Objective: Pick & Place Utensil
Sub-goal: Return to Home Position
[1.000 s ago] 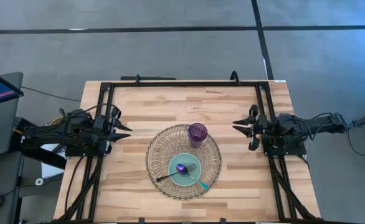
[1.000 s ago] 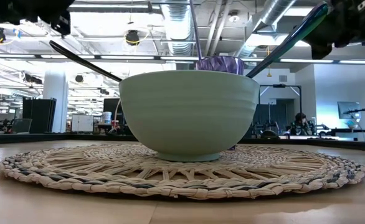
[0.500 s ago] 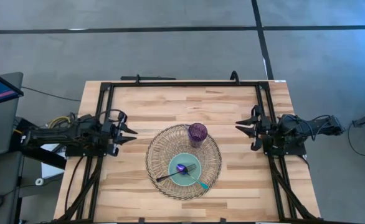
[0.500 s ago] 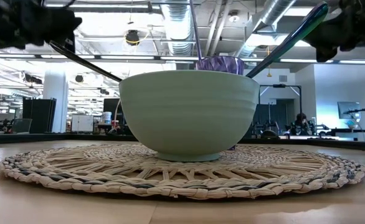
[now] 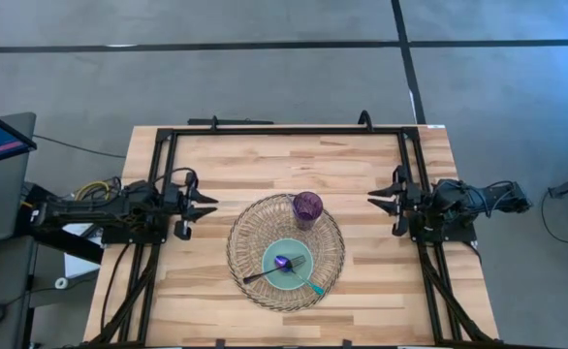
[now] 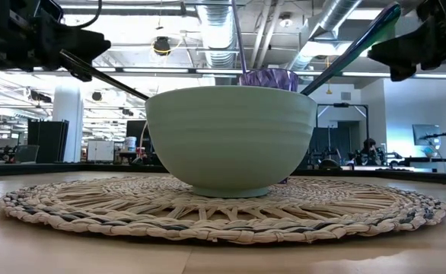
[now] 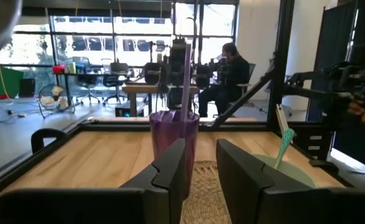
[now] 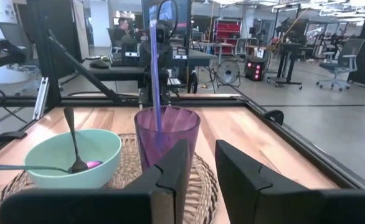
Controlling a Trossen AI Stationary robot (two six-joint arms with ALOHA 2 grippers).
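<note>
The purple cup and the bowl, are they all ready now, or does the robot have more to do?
Nearly finished. Done: the purple cup stands on the woven mat with its straw inside, and the green bowl holds the black fork. In hand: nothing; the left gripper and right gripper are open and empty at the table's sides. Left: probably just parking the arms.
</note>
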